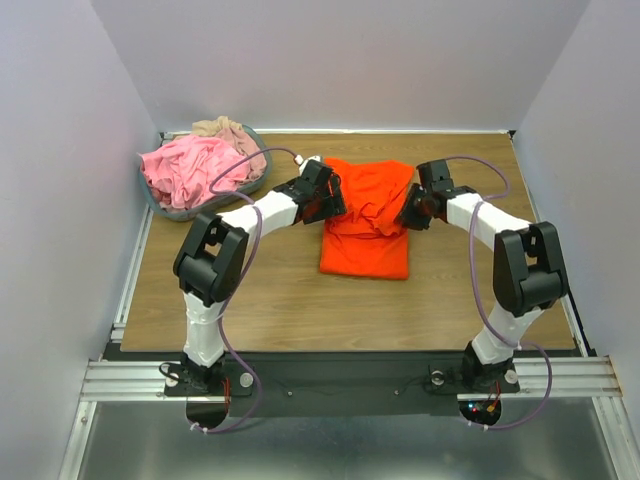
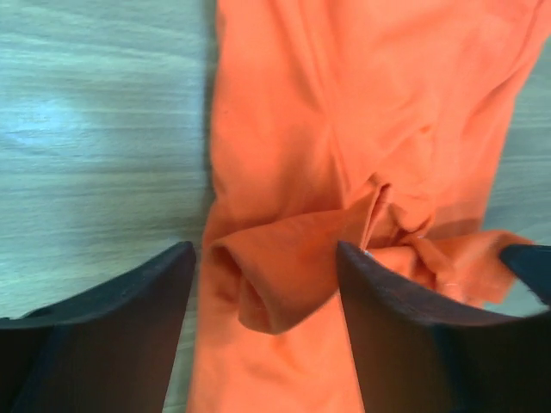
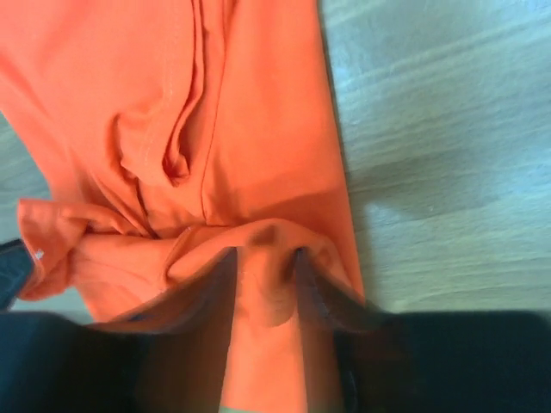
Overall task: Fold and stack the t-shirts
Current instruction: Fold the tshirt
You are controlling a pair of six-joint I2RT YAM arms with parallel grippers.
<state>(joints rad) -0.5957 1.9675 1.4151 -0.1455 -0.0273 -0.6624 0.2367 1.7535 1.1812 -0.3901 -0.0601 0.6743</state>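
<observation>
Orange t-shirt [image 1: 365, 240] at centre of table [image 1: 260, 300], far end bunched. Right gripper [image 3: 265, 274] slightly open on far-right fold. Left gripper [image 2: 263, 284] released, straddling far-left fold, likely preparing matched grip for fold. Pink t-shirt [image 1: 190, 170] and beige t-shirt [image 1: 222, 128] in basket [image 1: 165, 208].

Left gripper [image 2: 265, 258] sits low over the orange shirt [image 2: 344, 103], jaws apart. A rolled fold of cloth lies between the fingers [image 2: 112, 344], up against the right one. The shirt is wrinkled, on a wood table [image 2: 95, 129].
</observation>
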